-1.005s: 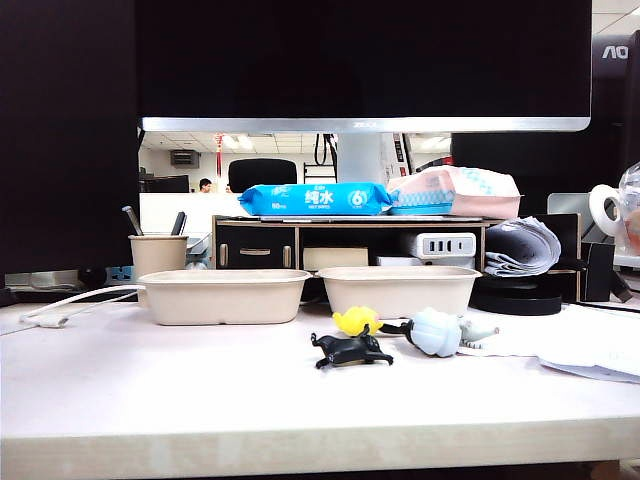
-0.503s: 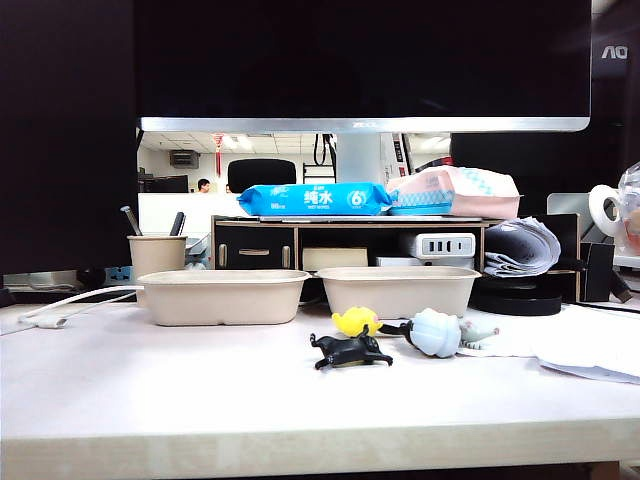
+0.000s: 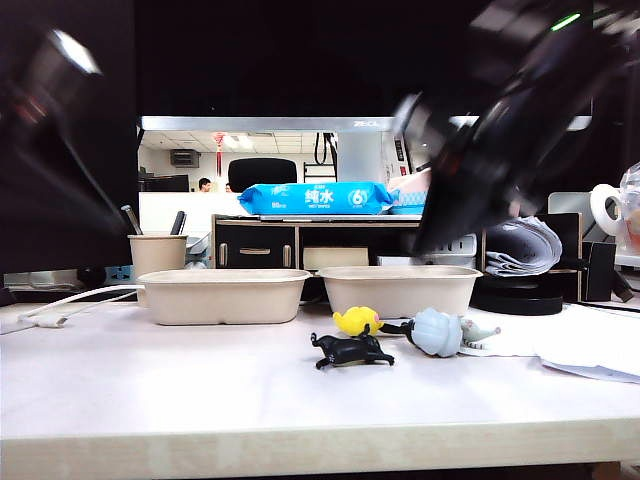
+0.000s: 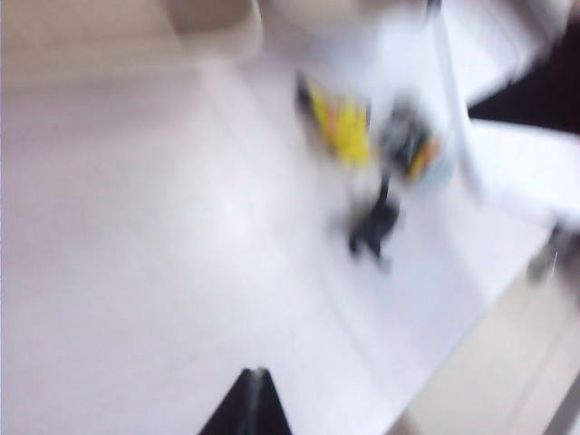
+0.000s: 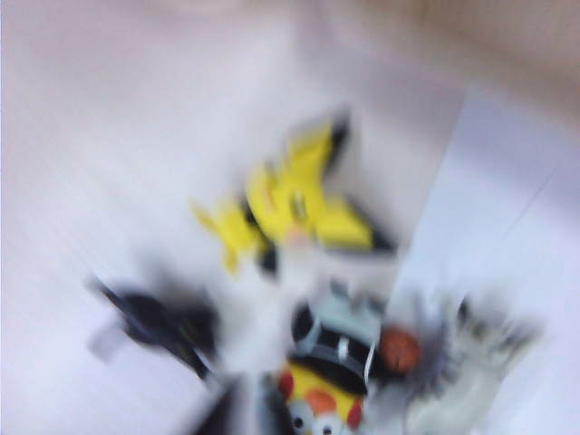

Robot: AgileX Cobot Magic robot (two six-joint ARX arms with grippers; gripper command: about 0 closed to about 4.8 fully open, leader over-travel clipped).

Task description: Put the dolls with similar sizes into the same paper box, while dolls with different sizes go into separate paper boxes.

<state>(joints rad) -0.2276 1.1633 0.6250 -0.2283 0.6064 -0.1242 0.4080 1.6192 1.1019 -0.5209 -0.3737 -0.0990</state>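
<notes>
Four dolls lie close together on the white table in front of the right paper box (image 3: 398, 290): a yellow one (image 3: 356, 320), a flat black one (image 3: 350, 351), a larger pale-blue one (image 3: 435, 332) and a small grey-white striped one (image 3: 479, 330). The left paper box (image 3: 225, 296) stands beside it. My left gripper (image 4: 256, 377) is shut and hangs high over bare table, well short of the dolls. My right gripper (image 5: 249, 412) hovers above the group, close to the pale-blue doll (image 5: 340, 358); motion blur hides its jaws. Neither holds anything.
A beige pen cup (image 3: 157, 254) stands behind the left box. A wooden shelf (image 3: 350, 228) with a blue wipes pack runs along the back under a monitor. White paper (image 3: 585, 345) lies at the right, a white cable (image 3: 70, 300) at the left.
Both arms have swung into the exterior view, the left at the upper left and the right at the upper right. Dolls and boxes have not moved.
</notes>
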